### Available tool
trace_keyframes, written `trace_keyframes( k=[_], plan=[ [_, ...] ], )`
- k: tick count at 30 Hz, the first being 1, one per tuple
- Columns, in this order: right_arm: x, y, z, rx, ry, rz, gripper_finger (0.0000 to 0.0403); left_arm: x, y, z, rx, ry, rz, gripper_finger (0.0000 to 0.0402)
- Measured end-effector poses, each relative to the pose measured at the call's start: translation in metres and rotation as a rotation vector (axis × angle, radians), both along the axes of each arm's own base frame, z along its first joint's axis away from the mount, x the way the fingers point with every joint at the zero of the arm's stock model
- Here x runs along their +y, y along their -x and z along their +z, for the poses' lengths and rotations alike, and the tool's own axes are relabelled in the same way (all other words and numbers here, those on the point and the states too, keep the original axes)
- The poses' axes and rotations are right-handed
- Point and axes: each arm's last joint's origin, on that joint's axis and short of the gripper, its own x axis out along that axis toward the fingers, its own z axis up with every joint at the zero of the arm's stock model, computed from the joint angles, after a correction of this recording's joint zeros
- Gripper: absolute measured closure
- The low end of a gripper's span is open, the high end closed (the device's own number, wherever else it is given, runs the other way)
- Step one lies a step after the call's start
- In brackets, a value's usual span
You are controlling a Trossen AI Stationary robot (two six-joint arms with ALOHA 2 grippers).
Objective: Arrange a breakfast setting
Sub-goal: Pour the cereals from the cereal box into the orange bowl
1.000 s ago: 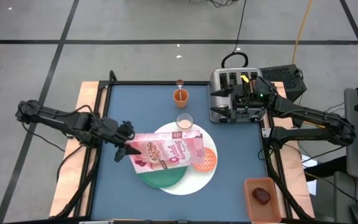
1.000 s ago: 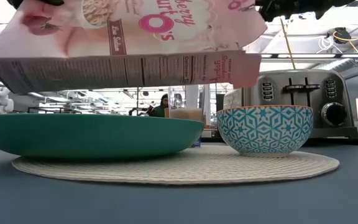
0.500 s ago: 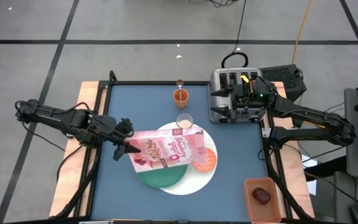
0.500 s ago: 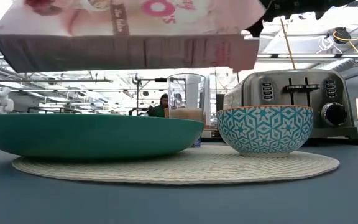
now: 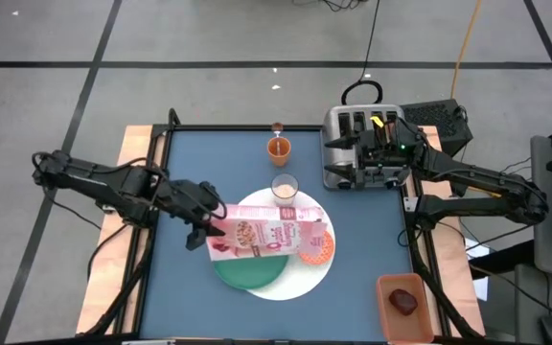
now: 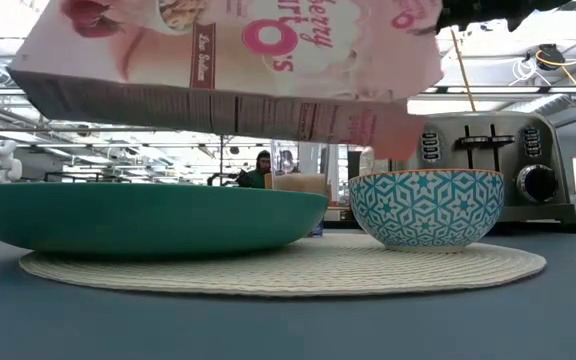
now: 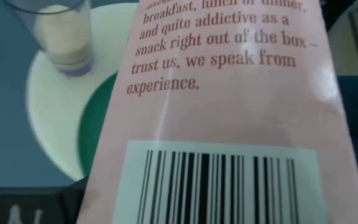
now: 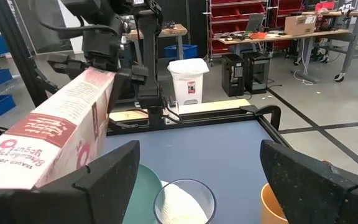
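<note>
The left gripper [image 5: 209,222] is holding the pink cereal box [image 5: 266,234] by one end, its fingers closed on it, and is keeping it in the air over the plate. In the low view the box [image 6: 238,60] is hanging clear above the green plate [image 6: 148,215] and is tilting down toward the small bowl [image 6: 426,207]. The green plate [image 5: 247,270] and the bowl [image 5: 318,246] are sitting on the large white placemat [image 5: 295,280] in the middle of the table [image 5: 199,163]. The glass of milk [image 5: 285,187] is standing at the white placemat's far edge, probably just touching it, and the orange cup [image 5: 278,148] is standing farther back. The right gripper [image 5: 367,153] is waiting over the toaster [image 5: 353,144], its fingers [image 8: 303,177] spread wide apart.
</note>
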Motion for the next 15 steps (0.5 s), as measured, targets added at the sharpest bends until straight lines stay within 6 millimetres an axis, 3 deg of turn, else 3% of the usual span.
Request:
trace_keyframes(
  k=[5, 15],
  plan=[
    [0.0, 0.0, 0.0, 0.0, 0.0, 0.0, 0.0078, 0.0004, -0.0022, 0.0088, 0.029, -0.033, 0.012, 0.0167],
    [0.0, 0.0, 0.0, 0.0, 0.0, 0.0, 0.0078, -0.0007, -0.0062, 0.0031, 0.072, -0.041, 0.007, 0.0167]
  ],
)
